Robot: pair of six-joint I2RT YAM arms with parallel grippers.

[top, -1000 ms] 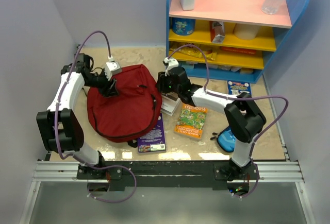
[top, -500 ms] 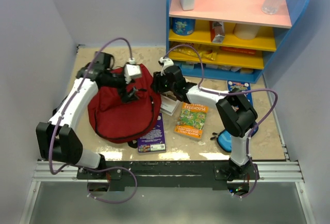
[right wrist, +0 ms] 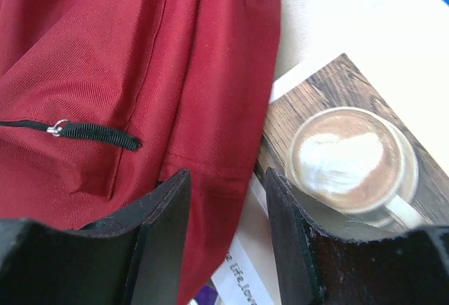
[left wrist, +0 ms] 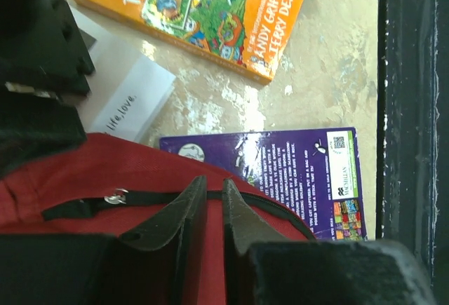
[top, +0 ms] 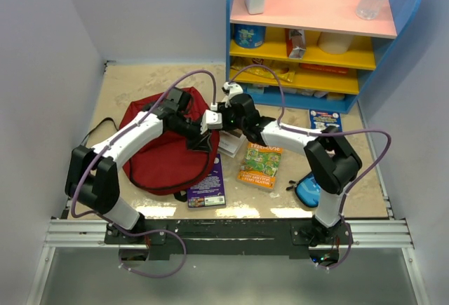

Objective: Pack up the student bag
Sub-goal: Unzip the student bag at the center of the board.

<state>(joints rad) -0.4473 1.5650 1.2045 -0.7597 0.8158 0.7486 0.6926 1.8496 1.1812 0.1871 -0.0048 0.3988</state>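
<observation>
The student bag [top: 160, 156] is a dark red backpack lying flat at the left centre of the table. My left gripper [top: 205, 137] reaches across it to its right edge. In the left wrist view the gripper [left wrist: 212, 180] is nearly shut, hovering over red fabric and the black zipper [left wrist: 77, 205]. My right gripper [top: 223, 116] hovers at the bag's far right corner. In its own view it [right wrist: 226, 175] stands open, straddling the bag's red edge [right wrist: 105, 52] and a white book with a coffee cup cover [right wrist: 344, 158].
A purple book [top: 209, 187] pokes out from under the bag's near right side. An orange and green book [top: 260, 165] lies right of it, then a blue pouch [top: 309, 191]. A blue book [top: 325, 119] lies by the coloured shelf [top: 309, 52] at the back right.
My left arm has swung from the bag's far left side across to its right edge, opening on the way and closing again. The right gripper has shifted only slightly.
</observation>
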